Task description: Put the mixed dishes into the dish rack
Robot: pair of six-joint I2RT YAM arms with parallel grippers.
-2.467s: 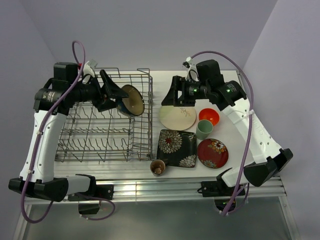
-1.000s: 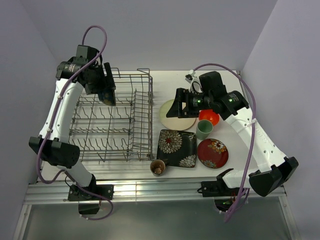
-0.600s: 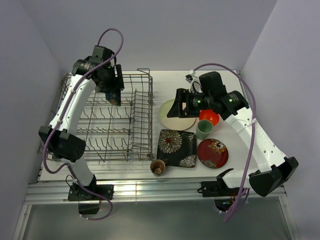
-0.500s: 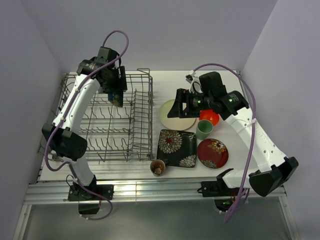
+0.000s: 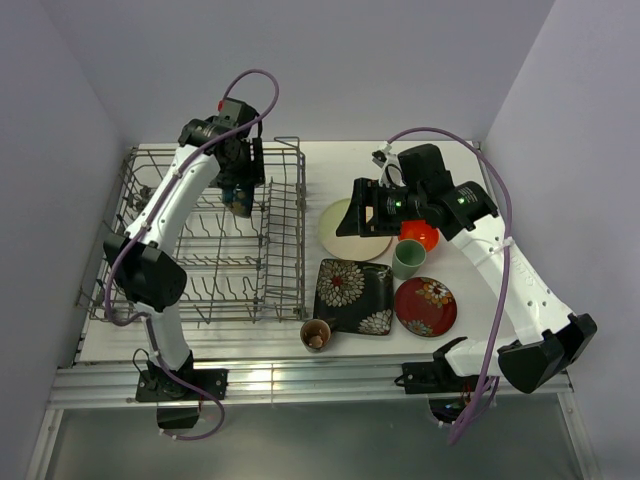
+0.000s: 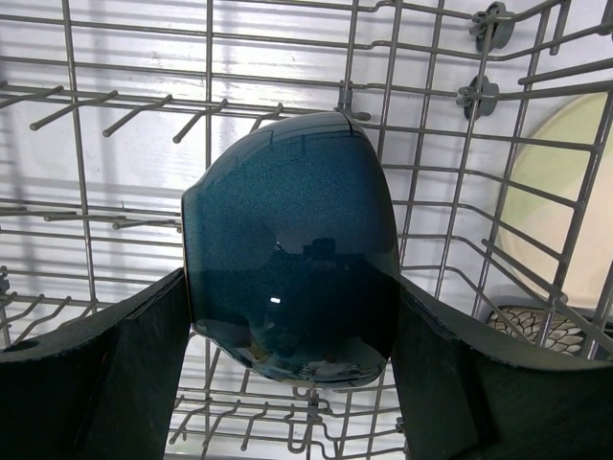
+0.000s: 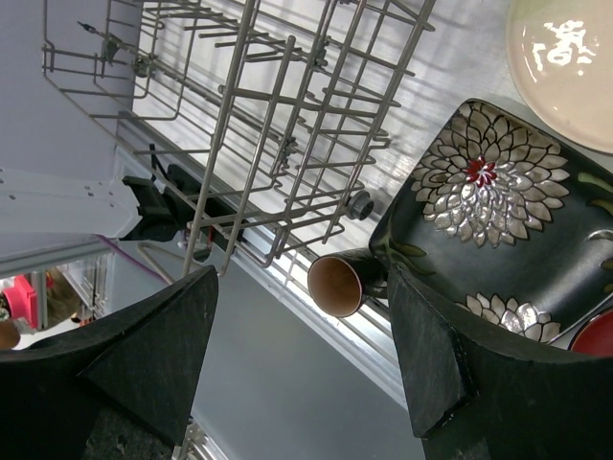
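The left gripper (image 6: 290, 316) clamps a glossy dark blue bowl (image 6: 287, 220), held over the far right corner of the grey wire dish rack (image 5: 297, 240). The right gripper (image 7: 299, 287) hangs wide and empty above the pale green-cream round plate (image 5: 368, 248), just beside the rack's right wall.

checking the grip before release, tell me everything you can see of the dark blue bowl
The dark blue bowl is glossy, speckled teal-blue and ceramic-looking, with only its rounded outside showing. The left hand clamps its two sides, holding it over the dish rack tines. Whether it touches the wires is unclear.
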